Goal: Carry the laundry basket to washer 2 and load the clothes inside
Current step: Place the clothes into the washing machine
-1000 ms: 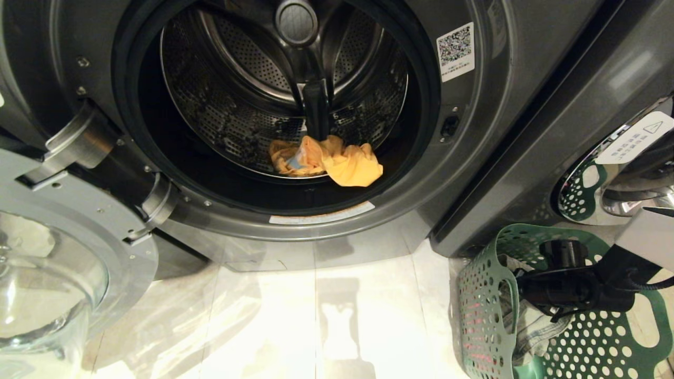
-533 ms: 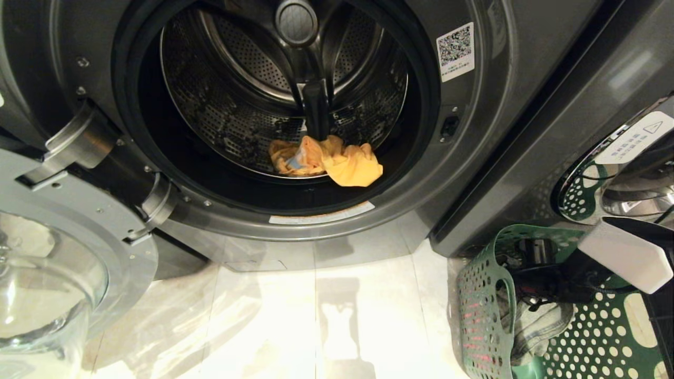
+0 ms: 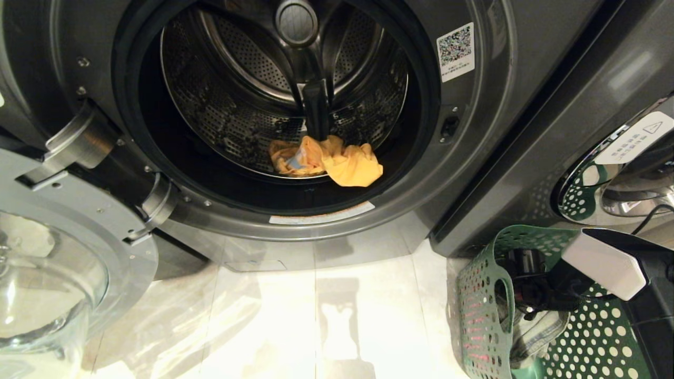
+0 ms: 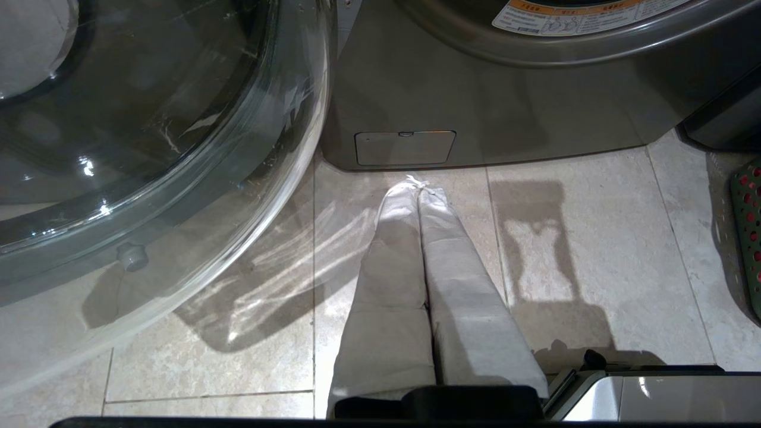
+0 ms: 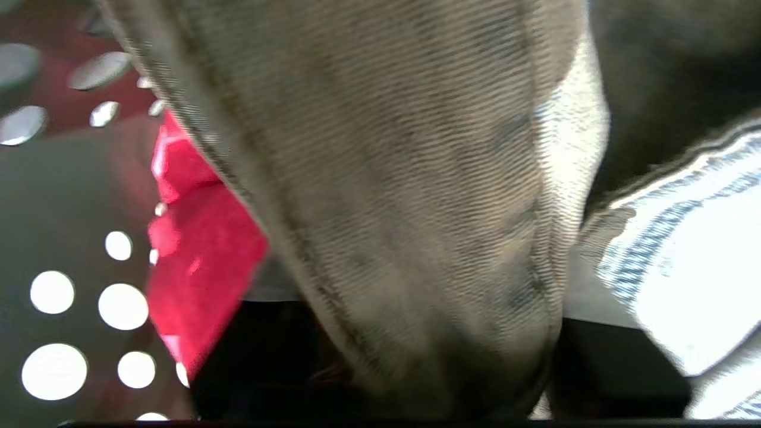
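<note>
The right gripper (image 3: 524, 305) is down in the basket (image 3: 482, 321), right of the washer (image 3: 474, 173), against the denim (image 5: 416, 208); its fingers are about half open, though I cannot tell whether they are moving. A shallow pinch could drop the denim. The left gripper (image 4: 423, 190), fingers together, hangs before the washer.

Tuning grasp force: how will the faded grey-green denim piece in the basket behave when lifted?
Probably floppy: the faded grey-green denim piece lies creased and slumped in the green perforated plastic basket. Its coarse twill weave suggests it won't slip easily. It looks thick, so likely heavy for a garment, and it may drag the pink-red garment beside it.
</note>
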Available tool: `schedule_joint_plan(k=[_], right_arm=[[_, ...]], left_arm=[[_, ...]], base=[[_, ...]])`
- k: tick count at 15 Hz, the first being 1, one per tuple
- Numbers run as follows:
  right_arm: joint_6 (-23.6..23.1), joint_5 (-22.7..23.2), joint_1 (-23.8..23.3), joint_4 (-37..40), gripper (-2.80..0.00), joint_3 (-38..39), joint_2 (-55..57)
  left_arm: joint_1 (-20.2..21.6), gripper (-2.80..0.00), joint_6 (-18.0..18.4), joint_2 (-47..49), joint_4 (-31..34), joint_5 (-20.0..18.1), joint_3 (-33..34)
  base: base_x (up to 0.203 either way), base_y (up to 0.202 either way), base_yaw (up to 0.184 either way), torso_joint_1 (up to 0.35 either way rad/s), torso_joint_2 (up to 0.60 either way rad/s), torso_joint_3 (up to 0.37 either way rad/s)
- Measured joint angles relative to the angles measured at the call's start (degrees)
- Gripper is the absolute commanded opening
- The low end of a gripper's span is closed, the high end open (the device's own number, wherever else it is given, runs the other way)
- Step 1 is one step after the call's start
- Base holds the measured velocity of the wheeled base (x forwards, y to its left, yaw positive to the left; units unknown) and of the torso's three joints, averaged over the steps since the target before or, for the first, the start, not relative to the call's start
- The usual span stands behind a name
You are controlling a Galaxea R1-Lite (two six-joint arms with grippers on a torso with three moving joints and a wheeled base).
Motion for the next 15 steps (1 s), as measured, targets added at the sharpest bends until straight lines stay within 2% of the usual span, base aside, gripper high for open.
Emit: schedule_joint_plan(k=[4, 7, 11, 15], right_arm=[[0.28, 0.42, -0.11, 1.25, -2.8, 4.32, -3.59], [0.52, 1.39, -0.26, 1.65, -2.8, 12.25, -9.97], [0.66, 2.65, -0.37, 1.65, -2.8, 25.83, -23.41], [-0.59, 1.9, -0.07, 1.74, -2.8, 44.26, -43.09]], left_arm=[[0.01, -2.8, 0.0, 0.0, 0.02, -0.04, 0.0], [0.01, -2.8, 0.0, 0.0, 0.02, -0.02, 0.0], [0.01, -2.8, 0.0, 0.0, 0.0, -0.02, 0.0], [0.0, -2.8, 0.0, 0.0, 0.0, 0.0, 0.0]], base=[[0.0, 0.0, 0.0, 0.0, 0.0, 0.0], [0.0, 0.0, 0.0, 0.0, 0.0, 0.0], [0.0, 0.0, 0.0, 0.0, 0.0, 0.0], [0.0, 0.0, 0.0, 0.0, 0.0, 0.0]])
